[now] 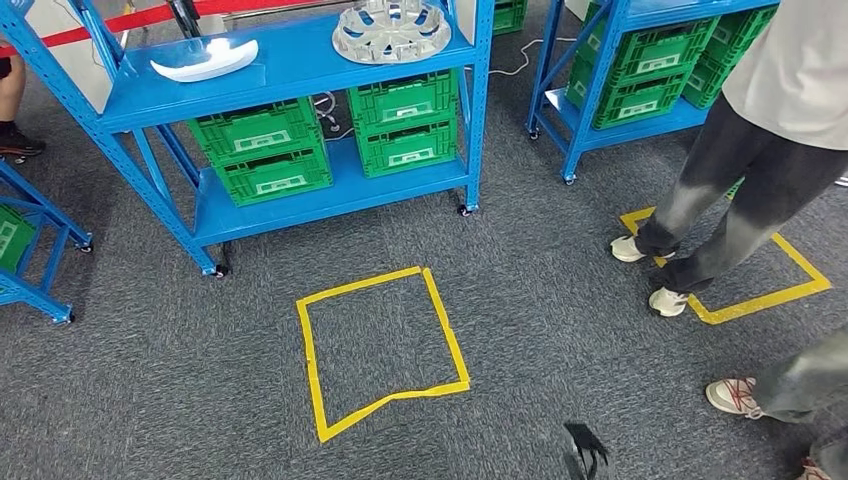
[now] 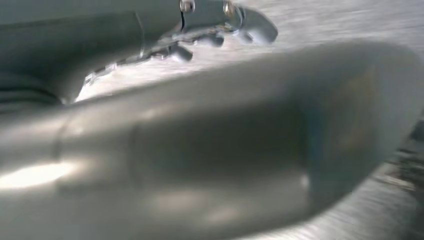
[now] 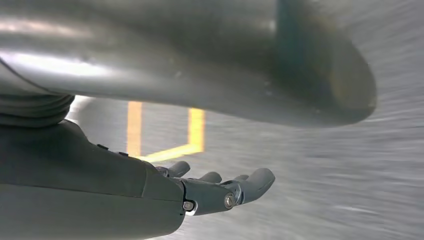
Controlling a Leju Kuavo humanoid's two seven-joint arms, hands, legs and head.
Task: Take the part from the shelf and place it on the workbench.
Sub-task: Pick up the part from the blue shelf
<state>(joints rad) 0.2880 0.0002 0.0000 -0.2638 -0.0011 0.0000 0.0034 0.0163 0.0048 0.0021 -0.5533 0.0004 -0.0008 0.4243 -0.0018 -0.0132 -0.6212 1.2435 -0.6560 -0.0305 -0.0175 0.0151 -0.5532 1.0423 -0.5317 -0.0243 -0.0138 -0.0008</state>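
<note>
White, glossy, crescent-shaped part (image 1: 205,59) lies on the blue metal shelf (image 1: 300,60) at upper left, long axis running left-right, while both hands, left hand (image 2: 220,30) and right hand (image 3: 220,192), hang released, fingers apart.

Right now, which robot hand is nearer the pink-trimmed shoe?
Right. The right robot hand hangs just left of the shoe; the left robot hand hangs over carpet.

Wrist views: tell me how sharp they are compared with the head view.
Head view: sharp, evenly lit; the blue shelf and yellow tape square read crisply. Left wrist view: the left hand is soft and the carpet streaked. Right wrist view: the right hand is fairly clear, the carpet smeared.
</note>
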